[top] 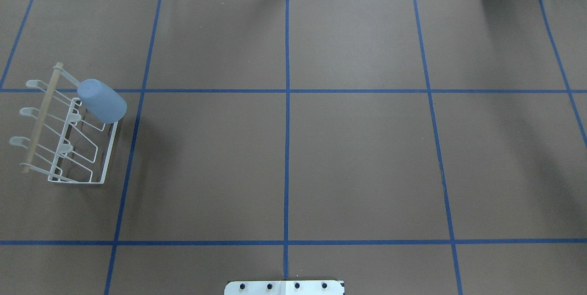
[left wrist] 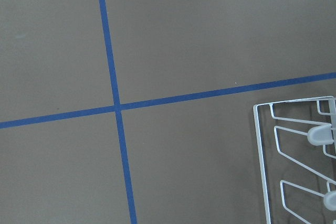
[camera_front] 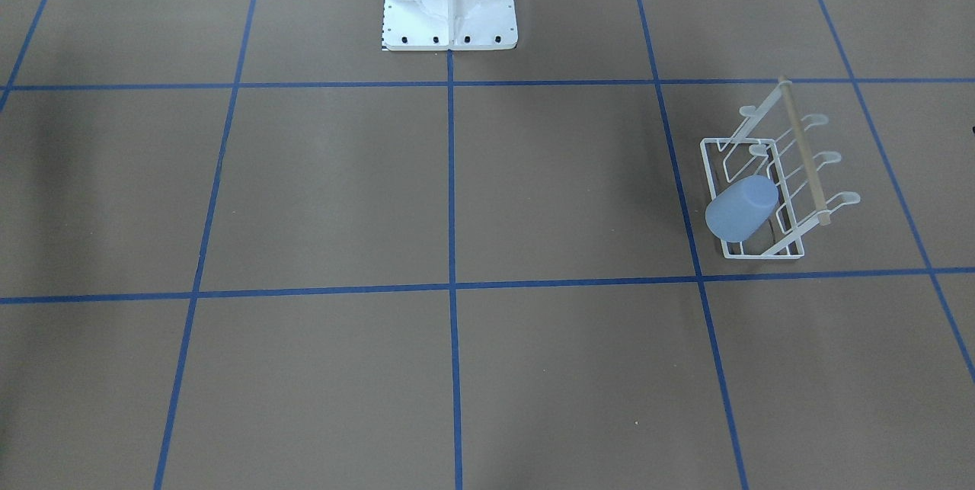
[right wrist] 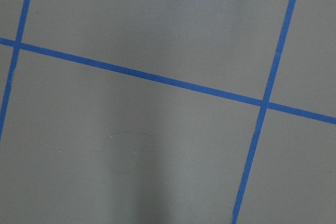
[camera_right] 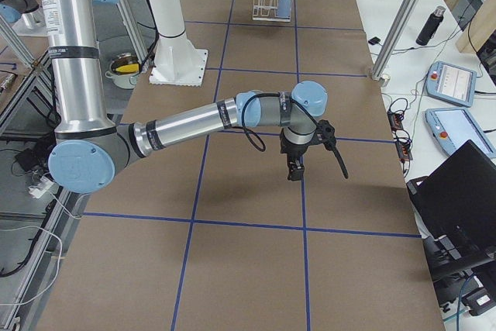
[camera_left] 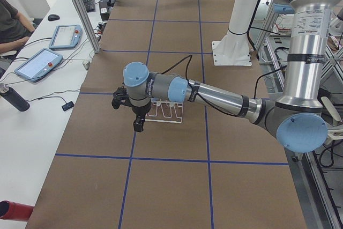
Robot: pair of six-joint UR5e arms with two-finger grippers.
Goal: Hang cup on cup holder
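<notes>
Hovering near the cup holder (top: 108,157), the left gripper (camera_left: 138,127) points down at the counter (top: 284,157) — its fingers' spread I cannot tell. The cup (top: 102,101) sits tilted on the holder's end prong, seemingly hung. The right gripper (camera_right: 293,174) waits well apart from the holder — likewise unclear.

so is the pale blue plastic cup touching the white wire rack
Touching. The overhead view shows the pale-blue plastic tumbler slid over an angled prong of the white wire rack, hanging on it.
</notes>
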